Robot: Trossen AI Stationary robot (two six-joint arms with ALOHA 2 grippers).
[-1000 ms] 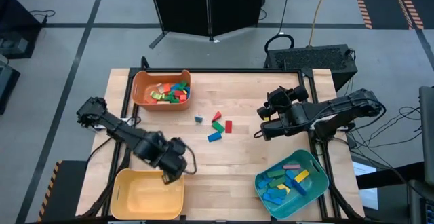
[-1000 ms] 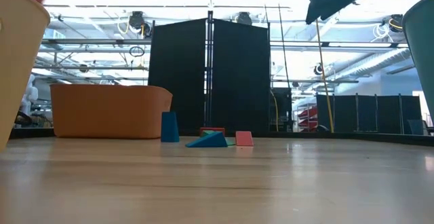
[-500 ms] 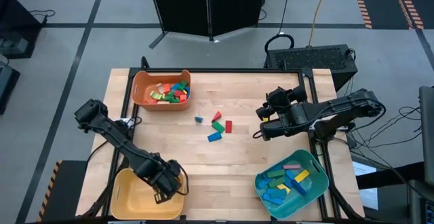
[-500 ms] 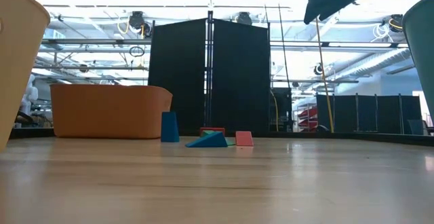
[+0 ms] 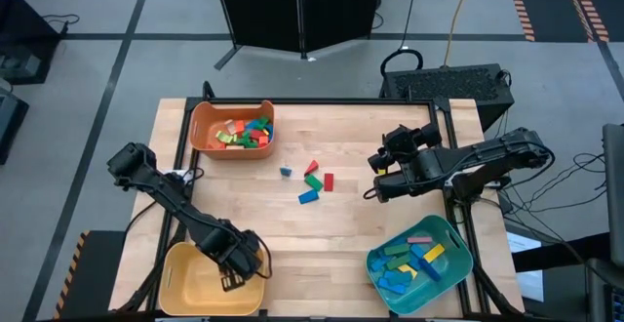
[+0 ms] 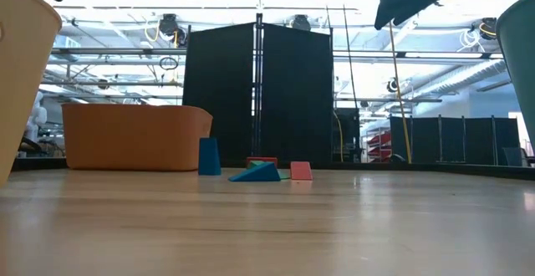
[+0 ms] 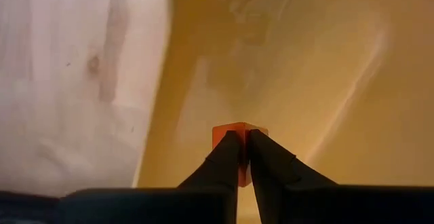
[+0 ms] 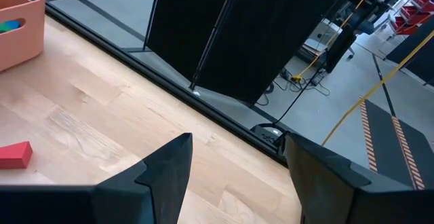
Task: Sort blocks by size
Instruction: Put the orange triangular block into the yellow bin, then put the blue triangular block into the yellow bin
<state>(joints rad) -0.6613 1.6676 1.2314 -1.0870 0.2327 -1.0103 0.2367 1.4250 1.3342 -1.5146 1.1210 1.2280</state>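
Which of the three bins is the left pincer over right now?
The yellow bin at the table's near left corner. The left pincer hangs over it, shut on an orange block; the orange bin and teal bin sit elsewhere.

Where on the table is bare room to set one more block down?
Bare wood lies between the yellow bin and the teal bin, and between the orange bin and the right gripper. The middle holds a few loose blocks.

The left arm reaches down toward the table's near-left corner, its gripper (image 7: 239,155) pointing downward with fingers pinched nearly together. The right arm waits at the table's right side, its gripper (image 8: 234,166) spread apart.
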